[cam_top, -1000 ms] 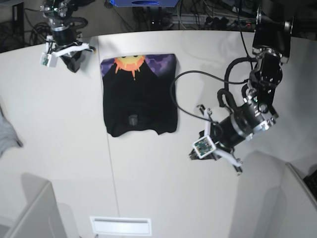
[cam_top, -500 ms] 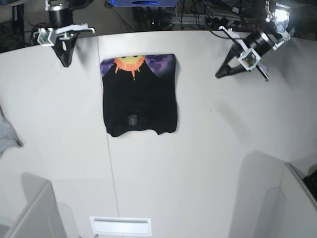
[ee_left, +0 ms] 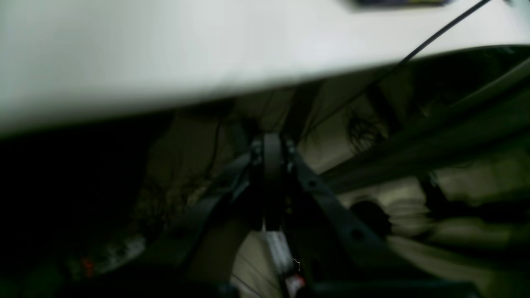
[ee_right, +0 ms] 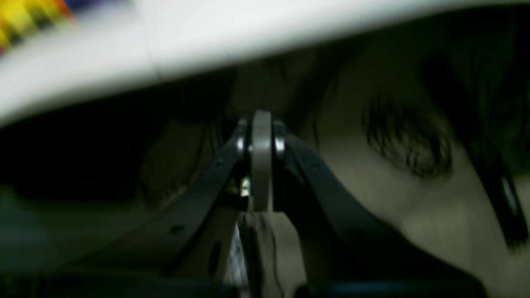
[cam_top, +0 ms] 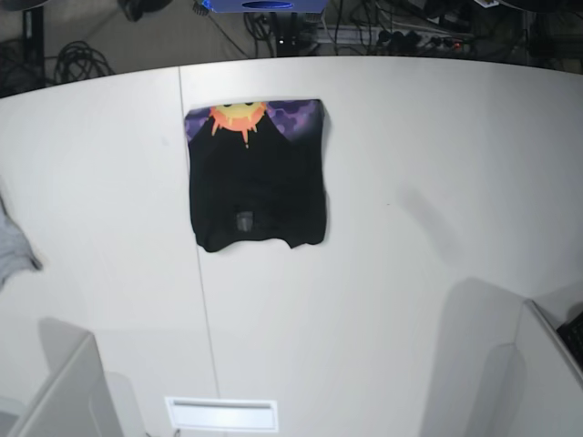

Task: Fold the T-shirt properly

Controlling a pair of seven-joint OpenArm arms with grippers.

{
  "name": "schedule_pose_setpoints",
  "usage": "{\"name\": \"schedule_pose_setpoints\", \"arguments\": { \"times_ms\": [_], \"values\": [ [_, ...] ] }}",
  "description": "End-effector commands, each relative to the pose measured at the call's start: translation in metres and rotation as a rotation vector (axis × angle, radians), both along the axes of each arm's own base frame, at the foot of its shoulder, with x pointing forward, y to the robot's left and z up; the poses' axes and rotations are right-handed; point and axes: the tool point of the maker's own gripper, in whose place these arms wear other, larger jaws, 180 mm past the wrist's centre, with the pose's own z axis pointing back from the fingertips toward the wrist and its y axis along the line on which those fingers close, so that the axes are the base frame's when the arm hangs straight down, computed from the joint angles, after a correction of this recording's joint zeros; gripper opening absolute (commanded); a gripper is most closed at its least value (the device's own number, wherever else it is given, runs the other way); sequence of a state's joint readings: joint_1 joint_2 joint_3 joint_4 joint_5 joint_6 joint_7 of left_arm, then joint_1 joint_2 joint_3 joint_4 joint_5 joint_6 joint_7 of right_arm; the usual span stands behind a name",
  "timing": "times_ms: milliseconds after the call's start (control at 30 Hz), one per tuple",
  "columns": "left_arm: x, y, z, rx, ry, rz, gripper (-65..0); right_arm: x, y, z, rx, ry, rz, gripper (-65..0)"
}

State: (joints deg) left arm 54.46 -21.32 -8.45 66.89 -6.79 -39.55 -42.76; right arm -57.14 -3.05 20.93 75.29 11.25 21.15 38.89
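Folded T-shirt (cam_top: 257, 177) lies as a soft rectangle (sun print showing); both grippers (ee_left: 271, 174) (ee_right: 261, 159) pressed together.

Base view is bright and evenly lit with soft shadows; both wrist views are dim and motion-blurred.

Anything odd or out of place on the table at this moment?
Nothing stands out. The T-shirt lies folded into a compact rectangle on the table, with the sun print showing along its far edge. A grey cloth scrap sits at the table's edge.
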Motion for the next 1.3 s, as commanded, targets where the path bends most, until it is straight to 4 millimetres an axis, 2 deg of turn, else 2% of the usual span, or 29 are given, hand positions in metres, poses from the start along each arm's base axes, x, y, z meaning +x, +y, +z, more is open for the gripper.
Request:
{"name": "schedule_pose_setpoints", "arguments": {
  "times_ms": [0, 67, 233, 367, 400, 467, 533, 600, 667, 767, 867, 1033, 1100, 1167, 1233, 1267],
  "values": [
    [-0.01, 0.004, -0.006, -0.015, 0.025, 0.026, -65.0, -0.024, -0.004, -0.006, 0.004, 0.052, -0.003, -65.0],
    [-0.031, 0.013, -0.032, -0.003, 0.115, 0.059, -65.0, -0.051, -0.003, -0.033, 0.033, 0.151, -0.008, -65.0],
    [-0.063, 0.029, -0.1, 0.039, 0.337, 0.127, -65.0, -0.112, 0.008, -0.1, 0.121, 0.421, 0.018, -65.0],
    [-0.094, 0.034, -0.131, 0.078, 0.525, 0.134, -65.0, -0.162, 0.02, -0.145, 0.201, 0.746, 0.093, -65.0],
    [-0.096, 0.032, -0.135, 0.079, 0.548, 0.137, -65.0, -0.168, 0.023, -0.152, 0.215, 0.803, 0.117, -65.0],
    [-0.104, 0.021, -0.144, 0.075, 0.614, 0.119, -65.0, -0.169, 0.028, -0.161, 0.226, 0.874, 0.187, -65.0],
    [-0.107, 0.004, -0.155, 0.065, 0.695, 0.079, -65.0, -0.158, 0.035, -0.167, 0.226, 0.886, 0.265, -65.0],
    [-0.12, -0.004, -0.168, 0.128, 0.796, 0.03, -65.0, -0.15, 0.036, -0.171, 0.214, 0.902, 0.359, -65.0],
    [-0.127, -0.007, -0.179, 0.221, 0.841, -0.004, -65.0, -0.132, 0.035, -0.177, 0.195, 0.903, 0.432, -65.0],
    [-0.135, -0.025, -0.19, 0.307, 0.884, -0.043, -65.0, -0.101, 0.036, -0.186, 0.177, 0.909, 0.493, -65.0],
    [-0.142, -0.047, -0.196, 0.329, 0.942, -0.045, -65.0, -0.086, 0.041, -0.193, 0.179, 0.963, 0.514, -65.0],
    [-0.127, -0.079, -0.202, 0.299, 0.925, -0.047, -65.0, -0.079, 0.048, -0.196, 0.186, 0.976, 0.527, -65.0],
    [-0.124, -0.081, -0.203, 0.295, 0.919, -0.044, -65.0, -0.079, 0.05, -0.196, 0.189, 0.975, 0.527, -65.0],
    [-0.119, -0.094, -0.204, 0.274, 0.909, -0.046, -65.0, -0.068, 0.052, -0.197, 0.187, 0.958, 0.529, -65.0],
    [-0.1, -0.097, -0.207, 0.268, 0.872, -0.045, -65.0, -0.059, 0.052, -0.199, 0.183, 0.944, 0.53, -65.0],
    [-0.098, -0.097, -0.207, 0.268, 0.869, -0.044, -65.0, -0.054, 0.052, -0.199, 0.181, 0.937, 0.53, -65.0]
  ]
}}
